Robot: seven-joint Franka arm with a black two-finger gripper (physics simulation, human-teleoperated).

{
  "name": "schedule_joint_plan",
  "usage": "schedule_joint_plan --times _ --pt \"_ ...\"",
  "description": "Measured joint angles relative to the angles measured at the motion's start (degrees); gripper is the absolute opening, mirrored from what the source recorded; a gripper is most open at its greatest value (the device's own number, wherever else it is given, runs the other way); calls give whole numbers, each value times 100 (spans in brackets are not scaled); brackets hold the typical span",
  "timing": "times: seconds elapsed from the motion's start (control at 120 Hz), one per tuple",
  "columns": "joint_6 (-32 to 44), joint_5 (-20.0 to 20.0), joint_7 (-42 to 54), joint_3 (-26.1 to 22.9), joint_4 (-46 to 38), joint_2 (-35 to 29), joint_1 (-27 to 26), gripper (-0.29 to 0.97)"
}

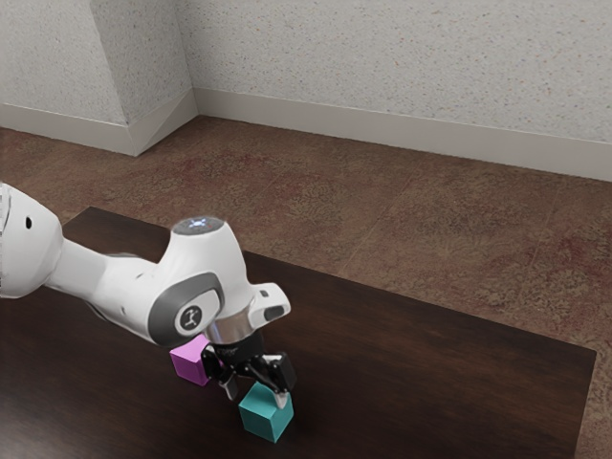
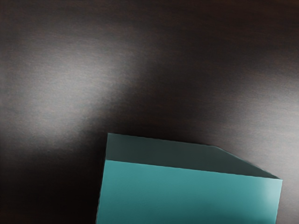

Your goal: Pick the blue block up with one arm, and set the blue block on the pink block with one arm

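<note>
Blue block [image 1: 266, 415] on the dark table [image 1: 430, 368], right under the released, wide-spread claw [image 1: 258, 385], pink block [image 1: 189, 362] nearby.

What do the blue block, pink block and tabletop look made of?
Blue block: plain matte solid, plastic or painted wood; flat uniform colour, sharp edges, no grain. Pink block: same look. Table: dark wood or veneer, satin finish; faint grain and a soft light sheen in the wrist view.
</note>
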Motion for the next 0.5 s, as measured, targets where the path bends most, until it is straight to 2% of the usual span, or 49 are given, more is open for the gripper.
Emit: schedule_joint_plan --times 0.283,0.5 --pt "189 -5 16 0 13 244 78 68" --pt "272 10 23 0 12 366 -97 68"
